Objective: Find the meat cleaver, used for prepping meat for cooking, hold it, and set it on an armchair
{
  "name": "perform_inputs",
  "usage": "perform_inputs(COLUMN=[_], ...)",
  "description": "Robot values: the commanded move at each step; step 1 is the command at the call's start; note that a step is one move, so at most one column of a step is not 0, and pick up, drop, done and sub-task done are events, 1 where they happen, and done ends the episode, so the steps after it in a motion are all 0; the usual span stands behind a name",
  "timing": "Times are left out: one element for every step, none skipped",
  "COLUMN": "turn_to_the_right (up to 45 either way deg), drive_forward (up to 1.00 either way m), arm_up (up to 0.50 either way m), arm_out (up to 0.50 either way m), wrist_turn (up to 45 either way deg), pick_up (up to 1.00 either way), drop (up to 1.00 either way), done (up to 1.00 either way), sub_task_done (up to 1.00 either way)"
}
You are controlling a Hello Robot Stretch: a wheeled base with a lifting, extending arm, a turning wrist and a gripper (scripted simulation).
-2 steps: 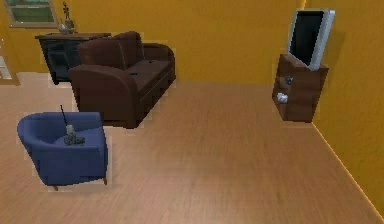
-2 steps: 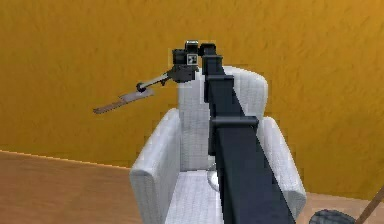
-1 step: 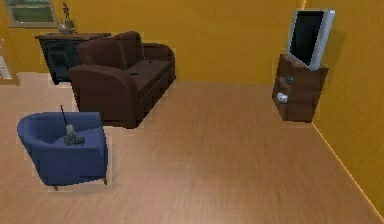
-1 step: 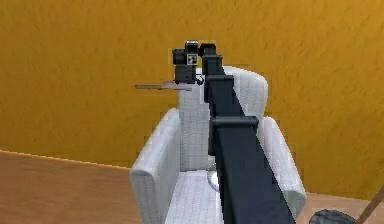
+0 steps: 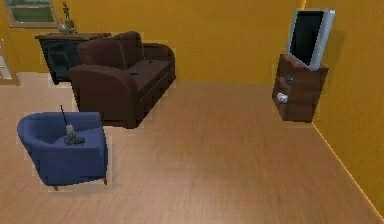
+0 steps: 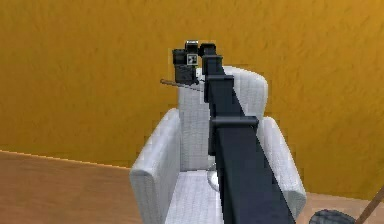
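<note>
In the arm side view a white armchair (image 6: 180,165) stands against the orange wall. The dark arm bar rises over its seat. The gripper (image 6: 176,80) sits at the bar's far end, level with the top of the chair's back, its thin fingers (image 6: 172,82) pointing left. I cannot tell whether it holds anything. A small grey thing (image 6: 212,180) lies on the white seat beside the bar. In the forward view a blue armchair (image 5: 55,150) stands at the near left with a small grey and dark thing (image 5: 70,136) on its seat.
A brown sofa (image 5: 125,75) stands behind the blue armchair, with a dark cabinet (image 5: 65,50) at the far left wall. A flat screen (image 5: 308,38) rests on a wooden stand (image 5: 298,90) at the right wall. Wood floor (image 5: 220,150) lies between them.
</note>
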Motion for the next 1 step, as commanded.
perform_inputs(turn_to_the_right=[0.0], drive_forward=[0.0], arm_up=[-0.38], arm_out=[0.0], wrist_turn=[0.0], pick_up=[0.0], drop=[0.0], done=[0.0], sub_task_done=[0.0])
